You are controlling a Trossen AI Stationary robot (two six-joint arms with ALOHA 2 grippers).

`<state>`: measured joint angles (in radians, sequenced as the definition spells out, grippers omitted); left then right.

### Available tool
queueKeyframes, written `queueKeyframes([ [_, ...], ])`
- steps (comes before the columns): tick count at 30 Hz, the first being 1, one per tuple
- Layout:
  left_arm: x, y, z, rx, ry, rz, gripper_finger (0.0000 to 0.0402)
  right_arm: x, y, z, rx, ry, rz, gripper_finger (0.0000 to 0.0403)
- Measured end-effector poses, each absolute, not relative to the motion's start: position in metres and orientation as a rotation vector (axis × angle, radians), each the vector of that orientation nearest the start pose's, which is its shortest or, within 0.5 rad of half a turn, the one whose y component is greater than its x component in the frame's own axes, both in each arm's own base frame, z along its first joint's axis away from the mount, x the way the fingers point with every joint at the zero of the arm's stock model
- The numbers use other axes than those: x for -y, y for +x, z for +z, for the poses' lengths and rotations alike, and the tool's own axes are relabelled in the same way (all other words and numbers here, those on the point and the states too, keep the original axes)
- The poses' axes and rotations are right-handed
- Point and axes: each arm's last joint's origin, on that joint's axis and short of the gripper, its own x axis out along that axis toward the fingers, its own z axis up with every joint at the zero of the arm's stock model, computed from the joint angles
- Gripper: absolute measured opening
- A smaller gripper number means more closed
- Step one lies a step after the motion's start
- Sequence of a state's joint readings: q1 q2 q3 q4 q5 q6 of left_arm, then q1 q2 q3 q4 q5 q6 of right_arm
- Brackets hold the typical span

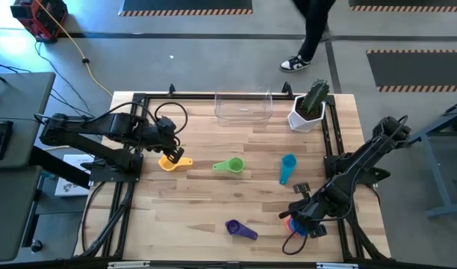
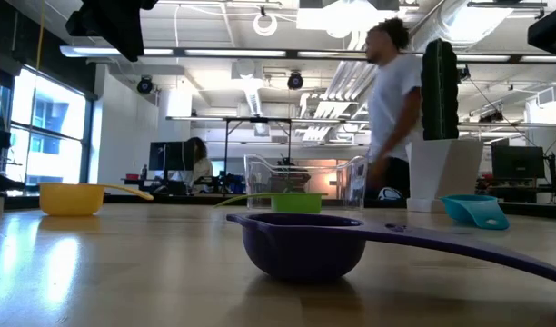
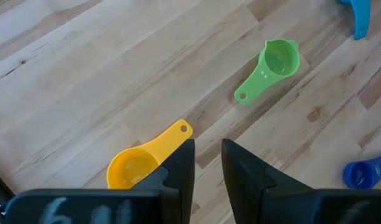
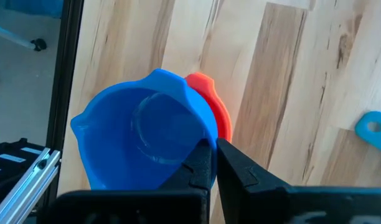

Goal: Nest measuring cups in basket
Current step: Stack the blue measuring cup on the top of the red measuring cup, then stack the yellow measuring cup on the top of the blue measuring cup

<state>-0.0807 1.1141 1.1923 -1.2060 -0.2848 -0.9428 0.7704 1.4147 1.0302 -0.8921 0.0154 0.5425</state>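
Observation:
My left gripper [image 1: 171,147] hovers over the table's left side with its fingers a narrow gap apart [image 3: 208,146], right beside the yellow cup [image 3: 137,168] and touching nothing. My right gripper [image 1: 303,217] is at the near right corner, shut on the blue cup [image 4: 144,140]. A red cup [image 4: 215,106] shows at the blue cup's left side. The green cup [image 1: 228,166], teal cup [image 1: 288,168] and purple cup [image 1: 240,228] lie apart on the wood. The clear basket [image 1: 243,108] stands at the far edge. No orange cup shows. My right gripper pinches the blue cup's wall at the rim [image 4: 200,134], on the side next to the red cup. One finger [image 4: 200,165] seems to be inside the cup and the other outside. The fingers come from above, slanting down. Whether the cup is lifted cannot be told.
A white pot with a green cactus [image 1: 311,108] stands just right of the basket. Black frame rails [image 1: 329,142] run along the table's left and right sides. A person [image 1: 311,37] walks past beyond the far edge. Bare wood lies between the cups in the table's middle.

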Motion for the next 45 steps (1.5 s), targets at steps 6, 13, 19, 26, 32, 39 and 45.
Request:
queueKeyframes([
  [6,0.007,0.184,0.333,-0.923,-0.636,0.679,0.0072,-0.178,0.184,0.235,-1.314,-0.063,0.313,0.0001],
  [13,0.007,0.184,0.333,-0.918,-0.65,0.686,0.0072,-0.178,0.184,0.235,-1.314,-0.066,0.315,0.0012],
  [19,0.007,0.184,0.333,-0.919,-0.649,0.686,0.0072,-0.178,0.185,0.235,-1.311,-0.069,0.309,0.0055],
  [26,0.007,0.184,0.333,-0.919,-0.649,0.686,0.0072,-0.177,0.185,0.235,-1.294,-0.077,0.278,0.0068],
  [32,0.007,0.184,0.333,-0.927,-0.624,0.672,0.0072,-0.174,0.188,0.236,-1.234,-0.066,0.145,0.0068],
  [39,0.006,0.183,0.314,-0.996,-0.557,0.688,0.0072,-0.158,0.205,0.237,-1.155,0.103,-0.084,0.0068],
  [45,0.002,0.181,0.295,-1.061,-0.596,0.726,0.0072,-0.15,0.22,0.24,-1.084,0.149,-0.095,0.0068],
])
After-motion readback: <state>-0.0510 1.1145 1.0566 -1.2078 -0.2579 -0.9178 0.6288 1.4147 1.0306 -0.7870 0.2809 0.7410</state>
